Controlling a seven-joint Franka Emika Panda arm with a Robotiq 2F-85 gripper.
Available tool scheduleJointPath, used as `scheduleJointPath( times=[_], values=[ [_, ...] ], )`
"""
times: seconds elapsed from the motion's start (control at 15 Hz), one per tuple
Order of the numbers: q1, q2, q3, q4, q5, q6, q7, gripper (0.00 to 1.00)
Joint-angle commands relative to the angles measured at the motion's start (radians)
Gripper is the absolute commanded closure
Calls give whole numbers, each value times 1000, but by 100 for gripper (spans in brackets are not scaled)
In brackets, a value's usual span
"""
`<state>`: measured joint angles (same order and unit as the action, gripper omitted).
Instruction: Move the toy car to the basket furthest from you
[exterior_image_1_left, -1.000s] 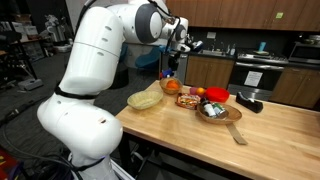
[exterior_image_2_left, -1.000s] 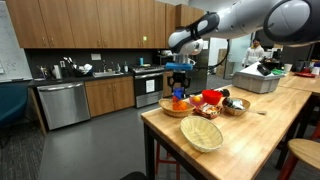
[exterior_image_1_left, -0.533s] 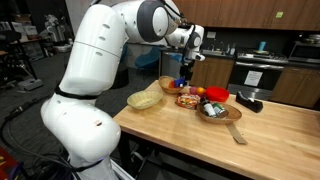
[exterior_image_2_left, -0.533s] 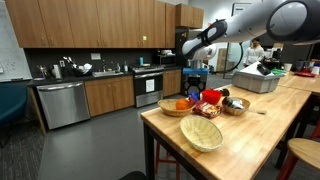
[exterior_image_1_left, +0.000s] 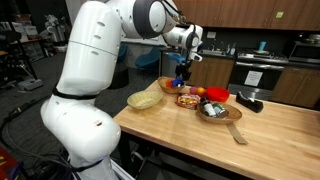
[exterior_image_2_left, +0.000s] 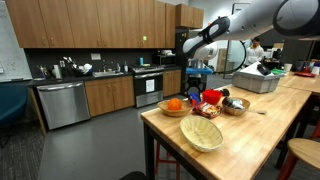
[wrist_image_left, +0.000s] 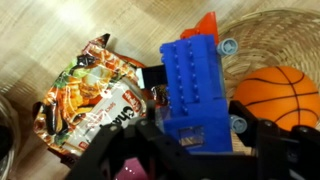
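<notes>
Wrist view: pincer (wrist_image_left: 196, 150) covers the toy car's (wrist_image_left: 192, 82) lower end; basket (wrist_image_left: 268, 35) runs off top and right edges. Car detail too small in both exterior views (exterior_image_1_left: 182, 70) (exterior_image_2_left: 194, 76).

snack packet (wrist_image_left: 95, 100) | orange ball (wrist_image_left: 280, 95) | red bowl (exterior_image_1_left: 218, 96) | wooden table (exterior_image_1_left: 270, 130) | kitchen cabinets (exterior_image_2_left: 90, 25)

A kitchen, with wooden cabinets (exterior_image_2_left: 90, 22), stove (exterior_image_2_left: 148, 88), dishwasher (exterior_image_2_left: 62, 105)
</notes>
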<state>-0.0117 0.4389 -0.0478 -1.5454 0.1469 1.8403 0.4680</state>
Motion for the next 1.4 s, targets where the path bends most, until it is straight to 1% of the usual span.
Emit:
scheduleJointPath(
  times=[0.0,0.27,0.4,0.53,0.8,1.07,1.33],
  values=[
    [63,-82,43,-24,19,-59,-1,53],
    [117,-72,80,47,24,-143,26,53],
    [141,-63,86,75,24,-173,48,53],
    [150,-63,84,86,19,-184,56,53],
    [140,-45,71,91,17,-169,55,53],
    [117,31,48,120,12,-165,48,53],
    [109,97,36,149,9,-166,49,53]
  ],
)
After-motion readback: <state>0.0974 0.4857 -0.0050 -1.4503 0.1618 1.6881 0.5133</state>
